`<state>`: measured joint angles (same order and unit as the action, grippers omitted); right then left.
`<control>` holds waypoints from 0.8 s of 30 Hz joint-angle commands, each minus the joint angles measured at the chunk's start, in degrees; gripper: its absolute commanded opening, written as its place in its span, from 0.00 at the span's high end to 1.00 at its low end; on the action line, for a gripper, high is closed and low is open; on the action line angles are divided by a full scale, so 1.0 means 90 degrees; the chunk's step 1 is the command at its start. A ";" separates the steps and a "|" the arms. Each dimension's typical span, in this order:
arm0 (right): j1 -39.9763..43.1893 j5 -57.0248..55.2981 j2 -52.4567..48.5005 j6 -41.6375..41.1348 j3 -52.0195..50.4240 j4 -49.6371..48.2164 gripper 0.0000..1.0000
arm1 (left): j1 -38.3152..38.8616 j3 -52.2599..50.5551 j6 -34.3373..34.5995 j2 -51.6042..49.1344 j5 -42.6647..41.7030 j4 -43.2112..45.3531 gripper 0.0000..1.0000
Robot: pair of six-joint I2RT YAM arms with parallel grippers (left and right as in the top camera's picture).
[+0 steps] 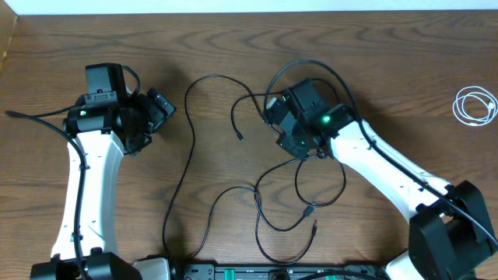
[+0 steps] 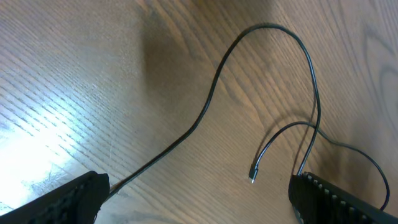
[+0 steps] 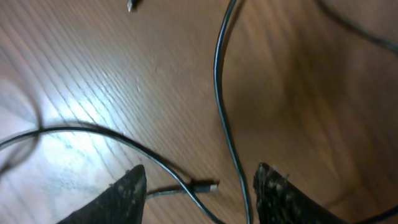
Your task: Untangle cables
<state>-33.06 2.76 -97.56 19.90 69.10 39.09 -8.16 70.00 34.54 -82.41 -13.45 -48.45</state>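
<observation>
Cables [image 3: 216, 62] beneath downturned right gripper [image 3: 200, 177], apparently.

Brown wood-grain table [image 1: 233, 39], surface flat and lightly glossy. Lying directly on it are several thin black cords [image 1: 192, 136], slack, looping and crossing one another from the middle toward the edge where the arms are mounted. One small plug end [image 1: 241, 138] rests free on bare wood. A white cord [image 1: 457, 105], coiled, lies well apart at the right.

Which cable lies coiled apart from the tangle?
The white cable, coiled alone at the far right; the black cables sprawl loose and crossing at the centre.
</observation>
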 commanded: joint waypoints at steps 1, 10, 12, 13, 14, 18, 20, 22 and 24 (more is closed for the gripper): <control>0.0146 -0.0126 -0.0039 0.0012 -0.0410 -0.0321 0.45 | -0.0019 0.0034 0.0029 -0.0024 -0.0005 -0.0022 0.02; 0.0617 -0.0126 -0.0126 -0.0641 -0.1277 -0.1452 0.50 | -0.0019 0.0034 0.0029 -0.0024 -0.0005 -0.0022 0.02; 0.0704 -0.0126 -0.0126 -0.0639 -0.1384 -0.1545 0.51 | -0.0019 0.0034 0.0029 -0.0024 -0.0005 -0.0022 0.02; 0.0731 -0.0126 -0.0129 -0.0639 -0.1423 -0.1569 0.51 | -0.0019 0.0034 0.0027 -0.0024 -0.0005 -0.0022 0.02; 0.0753 -0.0126 -0.0129 -0.0636 -0.1457 -0.1586 0.52 | -0.0019 0.0034 0.0029 -0.0024 -0.0005 -0.0022 0.02; 0.0814 -0.0131 -0.0129 -0.0636 -0.1605 -0.1651 0.54 | -0.0019 0.0034 0.0027 -0.0024 -0.0005 -0.0022 0.02; 0.0852 -0.0185 -0.0129 -0.0636 -0.1671 -0.1649 0.54 | -0.0019 0.0034 0.0029 -0.0024 -0.0005 -0.0022 0.02; 0.0899 -0.0369 -0.0129 -0.0636 -0.1758 -0.1651 0.54 | -0.0019 0.0034 0.0027 -0.0024 -0.0005 -0.0022 0.02; 0.0928 -0.0578 -0.0129 -0.0634 -0.1851 -0.1656 0.53 | -0.0019 0.0034 0.0029 -0.0024 -0.0005 -0.0022 0.02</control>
<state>-25.56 0.58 -98.08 15.11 53.87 24.29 -8.16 70.00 34.54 -82.41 -13.43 -48.45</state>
